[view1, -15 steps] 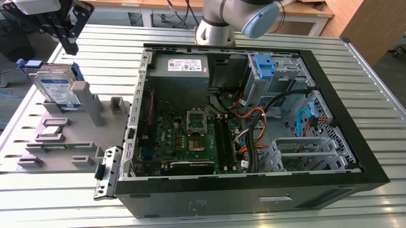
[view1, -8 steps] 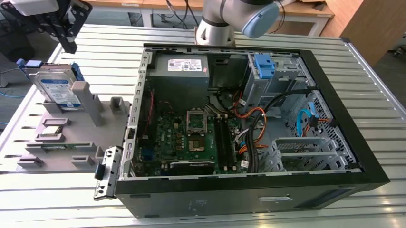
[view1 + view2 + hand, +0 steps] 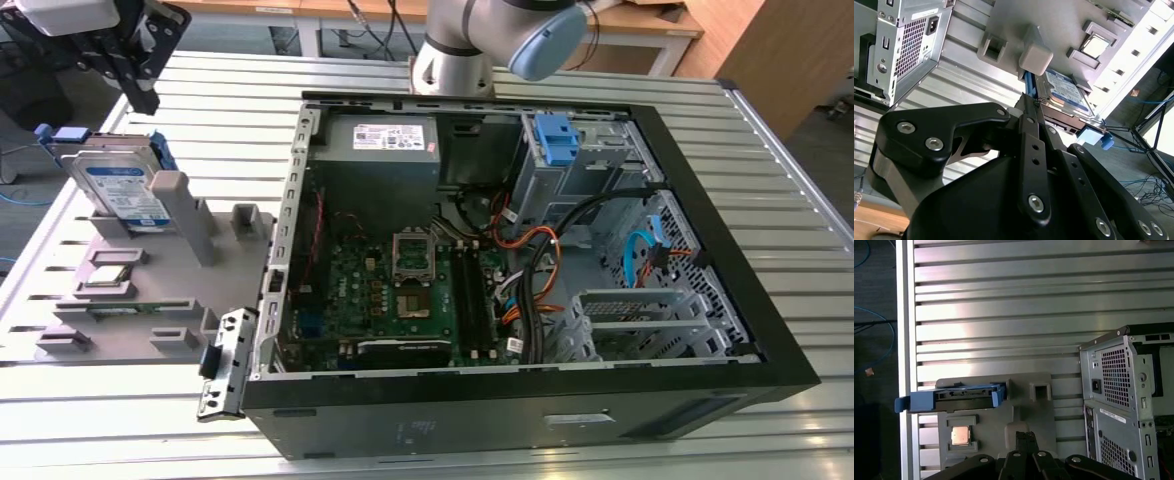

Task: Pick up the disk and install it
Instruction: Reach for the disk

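Disk [image 3: 123, 190]: flat rectangular silver hard drive with a white-and-blue label and blue plastic rails along its edges. It is standing on edge in a slot at the far end of a grey moulded holder plate, and nothing but the plate is touching it.

1. Nearest me: black tower computer case [image 3: 534, 395], lying on its side on the slatted aluminium table [image 3: 120, 420], open upward. A green motherboard [image 3: 400, 290] is showing on its floor. A grey power-supply box with a white sticker [image 3: 394, 150] is sitting against the far wall, and a bare blue plastic bracket [image 3: 553, 140] is sitting in the drive bay beside it.

2. Grey holder plate [image 3: 147, 290], lying flat just beside the case on the exterior view's left. A small square silver chip [image 3: 110, 270] is resting in a pocket, and the disk is rising behind it. The first wrist view is showing the disk [image 3: 961, 396] edge-on; the second wrist view is showing its label side [image 3: 1066, 92].

3. Black two-finger gripper [image 3: 143, 100], hanging above and beyond the disk, apart from it. In the second wrist view the gripper [image 3: 1026, 100] is showing its fingers pressed together on nothing, as is the gripper [image 3: 1026, 436] in the first wrist view.

4. Farthest: grey arm base [image 3: 461, 60], standing on the table behind the case.
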